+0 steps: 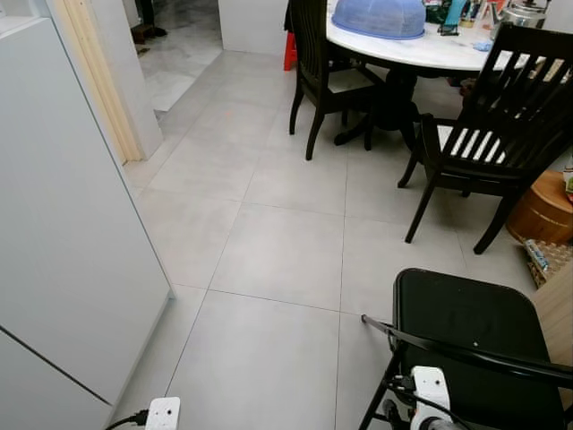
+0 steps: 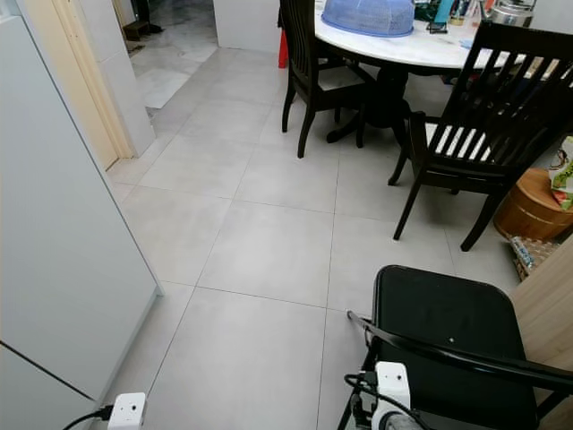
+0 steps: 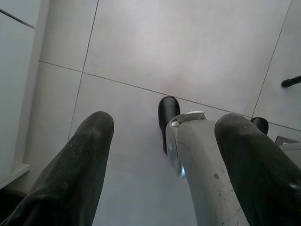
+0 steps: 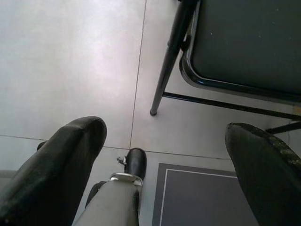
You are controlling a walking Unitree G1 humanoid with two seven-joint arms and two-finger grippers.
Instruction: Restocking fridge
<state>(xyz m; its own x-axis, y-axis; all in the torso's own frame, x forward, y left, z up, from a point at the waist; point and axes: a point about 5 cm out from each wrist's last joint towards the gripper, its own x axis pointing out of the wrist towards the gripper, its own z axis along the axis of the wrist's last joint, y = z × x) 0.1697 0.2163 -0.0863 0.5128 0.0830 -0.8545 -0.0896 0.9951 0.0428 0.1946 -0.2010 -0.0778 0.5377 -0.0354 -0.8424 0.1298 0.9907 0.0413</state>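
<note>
Fridge (image 1: pixel 63 224) at left, left claw (image 3: pixel 160 155) nearby, open

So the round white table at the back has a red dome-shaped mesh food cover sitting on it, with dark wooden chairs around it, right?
Not quite: the dome-shaped mesh food cover is blue, not red, as the left eye view shows. It does sit on the round white table, with dark wooden chairs around it.

White fridge (image 1: pixel 63 233): cut off at the left and lower edges. Round worktop (image 1: pixel 421 49): far side cropped; some items on it too small to identify. Black folding chair (image 1: pixel 466 340): lower frame cut off. Egg carton (image 1: pixel 548 260): partly cropped.
</note>
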